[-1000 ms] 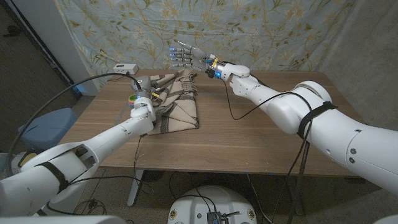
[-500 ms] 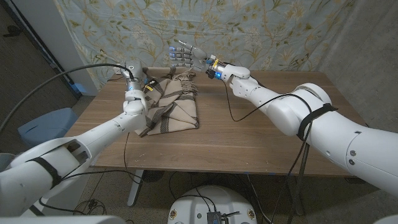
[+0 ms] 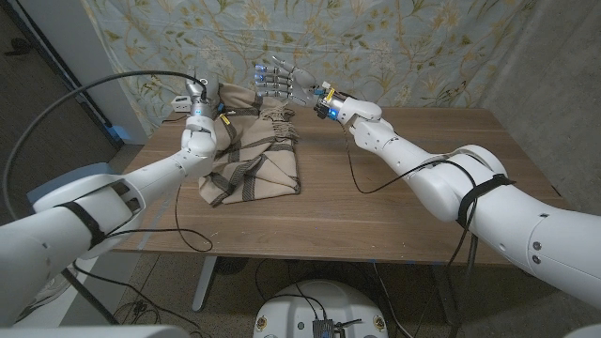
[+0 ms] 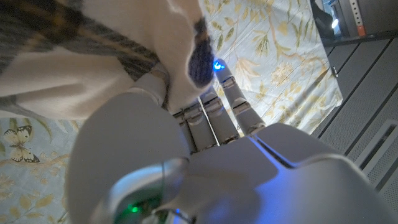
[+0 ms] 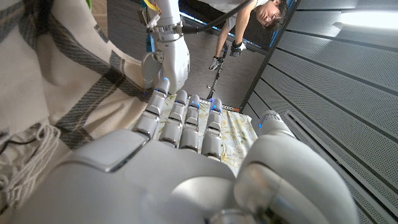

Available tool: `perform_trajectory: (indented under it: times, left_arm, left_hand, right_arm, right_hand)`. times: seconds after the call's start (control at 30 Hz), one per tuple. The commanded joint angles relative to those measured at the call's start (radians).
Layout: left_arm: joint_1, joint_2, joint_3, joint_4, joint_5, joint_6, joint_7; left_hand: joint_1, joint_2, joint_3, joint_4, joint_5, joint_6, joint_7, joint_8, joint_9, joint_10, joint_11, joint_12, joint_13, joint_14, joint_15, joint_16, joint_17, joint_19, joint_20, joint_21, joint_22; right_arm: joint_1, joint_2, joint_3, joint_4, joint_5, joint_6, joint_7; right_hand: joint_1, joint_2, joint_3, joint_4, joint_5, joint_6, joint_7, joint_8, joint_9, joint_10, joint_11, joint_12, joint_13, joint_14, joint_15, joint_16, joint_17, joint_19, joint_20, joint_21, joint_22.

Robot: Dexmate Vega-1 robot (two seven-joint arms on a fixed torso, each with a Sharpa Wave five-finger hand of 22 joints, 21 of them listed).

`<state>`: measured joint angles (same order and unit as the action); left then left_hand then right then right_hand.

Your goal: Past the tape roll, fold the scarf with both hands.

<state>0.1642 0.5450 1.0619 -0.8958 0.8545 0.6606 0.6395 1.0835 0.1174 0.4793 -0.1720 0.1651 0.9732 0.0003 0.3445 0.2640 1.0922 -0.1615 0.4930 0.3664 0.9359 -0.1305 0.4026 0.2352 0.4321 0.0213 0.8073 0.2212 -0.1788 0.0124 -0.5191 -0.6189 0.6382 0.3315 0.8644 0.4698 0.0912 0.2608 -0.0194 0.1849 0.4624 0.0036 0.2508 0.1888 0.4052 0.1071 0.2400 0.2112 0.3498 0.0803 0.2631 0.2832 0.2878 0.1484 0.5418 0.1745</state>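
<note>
Scarf (image 3: 252,160) cloth is spread on the counter (image 3: 376,202), with its far end lifted up. That end is held by the left robot hand (image 3: 222,97). The fingers of the right robot hand (image 3: 282,81) are spread apart beside the lifted end.

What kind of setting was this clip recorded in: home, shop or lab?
Most likely a lab or test room made up for recording: a floral cloth backdrop hangs behind the wooden table, and a person stands by grey perforated panels.
</note>
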Motion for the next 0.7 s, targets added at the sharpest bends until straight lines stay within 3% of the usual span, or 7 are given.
perform_trajectory:
  times: [0.03, 0.17, 0.23, 0.33, 0.47, 0.6, 0.7]
  left_arm:
    - [-0.237, -0.188, 0.247, 0.545, -0.035, -0.226, -0.068]
    - [-0.283, -0.16, 0.382, 0.501, -0.084, -0.266, -0.233]
    - [-0.293, -0.155, 0.426, 0.474, -0.104, -0.242, -0.284]
    - [-0.331, -0.167, 0.497, 0.471, -0.109, -0.265, -0.462]
    - [-0.336, -0.179, 0.525, 0.471, -0.128, -0.235, -0.505]
    - [-0.325, -0.206, 0.515, 0.503, -0.155, -0.195, -0.45]
    - [-0.294, -0.238, 0.465, 0.542, -0.206, -0.119, -0.278]
  left_hand:
    - [0.034, 0.02, -0.007, 0.003, 0.005, 0.01, -0.007, 0.004, 0.002, 0.009, -0.037, 0.008, 0.008, 0.007, -0.104, -0.002, -0.001, 0.0, -0.009, 0.01, 0.001]
    - [0.038, 0.019, -0.01, 0.003, 0.005, 0.013, -0.011, 0.004, 0.001, 0.007, -0.037, 0.009, 0.014, 0.005, -0.105, -0.007, -0.004, -0.004, -0.013, 0.014, 0.0]
    - [0.028, 0.001, -0.025, 0.012, 0.007, -0.027, -0.044, -0.014, -0.001, -0.047, -0.033, -0.015, 0.019, -0.046, -0.093, -0.041, -0.018, -0.027, -0.012, 0.018, 0.0]
    - [-0.139, -0.093, -0.132, 0.067, 0.01, -0.372, -0.135, -0.162, -0.033, -0.334, -0.014, -0.192, -0.035, -0.303, -0.043, -0.175, -0.042, -0.166, 0.041, -0.015, -0.021]
    - [-0.328, -0.174, -0.249, 0.128, 0.047, -0.684, -0.148, -0.178, -0.068, -0.616, 0.057, -0.31, -0.084, -0.511, 0.05, -0.223, -0.043, -0.314, 0.156, -0.1, -0.036]
    - [-0.41, -0.169, -0.294, 0.169, 0.074, -0.822, -0.123, -0.168, -0.075, -0.823, 0.101, -0.316, -0.114, -0.656, 0.116, -0.223, -0.043, -0.379, 0.19, -0.159, -0.037]
    - [-0.426, -0.052, -0.259, 0.202, 0.075, -0.833, -0.112, -0.155, -0.076, -0.85, 0.1, -0.297, -0.13, -0.667, 0.126, -0.208, -0.041, -0.371, 0.19, -0.174, -0.035]
  right_arm:
    - [-0.051, -0.062, -0.023, -0.127, 0.023, -0.028, -0.033]
    - [-0.04, -0.061, -0.025, -0.101, 0.027, -0.017, -0.035]
    - [-0.04, -0.062, -0.023, -0.095, 0.03, -0.013, -0.041]
    - [-0.044, -0.07, -0.023, -0.1, 0.03, -0.014, -0.058]
    - [-0.046, -0.075, -0.022, -0.099, 0.032, -0.016, -0.07]
    - [-0.039, -0.073, -0.026, -0.084, 0.032, -0.013, -0.068]
    - [-0.034, -0.071, -0.029, -0.076, 0.029, -0.009, -0.065]
  right_hand:
    - [-0.008, -0.002, 0.002, -0.004, 0.0, 0.001, 0.005, -0.005, 0.001, -0.004, -0.001, -0.004, 0.005, -0.004, 0.003, 0.001, -0.001, 0.003, -0.003, -0.003, 0.002]
    - [-0.009, -0.002, 0.002, -0.004, 0.0, 0.0, 0.005, -0.006, 0.001, -0.005, -0.001, -0.005, 0.005, -0.006, 0.003, 0.0, -0.001, 0.003, -0.003, -0.004, 0.002]
    - [-0.01, -0.002, 0.001, -0.005, 0.0, 0.0, 0.005, -0.007, 0.001, -0.005, -0.003, -0.005, 0.006, -0.007, 0.004, 0.0, -0.001, 0.003, -0.003, -0.005, 0.002]
    - [-0.012, -0.002, 0.001, -0.004, 0.0, -0.001, 0.005, -0.008, 0.001, -0.005, -0.001, -0.005, 0.006, -0.006, 0.004, 0.0, -0.001, 0.002, -0.003, -0.006, 0.002]
    - [-0.015, 0.0, 0.0, -0.002, 0.0, -0.001, 0.005, -0.01, 0.001, -0.006, -0.001, -0.006, 0.006, -0.005, 0.005, 0.001, -0.001, 0.003, -0.002, -0.007, 0.002]
    - [-0.018, 0.001, 0.0, -0.001, 0.0, -0.001, 0.005, -0.011, 0.002, -0.006, -0.002, -0.007, 0.006, -0.004, 0.005, 0.002, 0.0, 0.003, -0.001, -0.008, 0.002]
    - [-0.021, 0.002, -0.001, 0.0, 0.0, -0.001, 0.007, -0.012, 0.002, -0.006, -0.002, -0.007, 0.006, -0.004, 0.006, 0.002, 0.0, 0.004, -0.001, -0.009, 0.002]
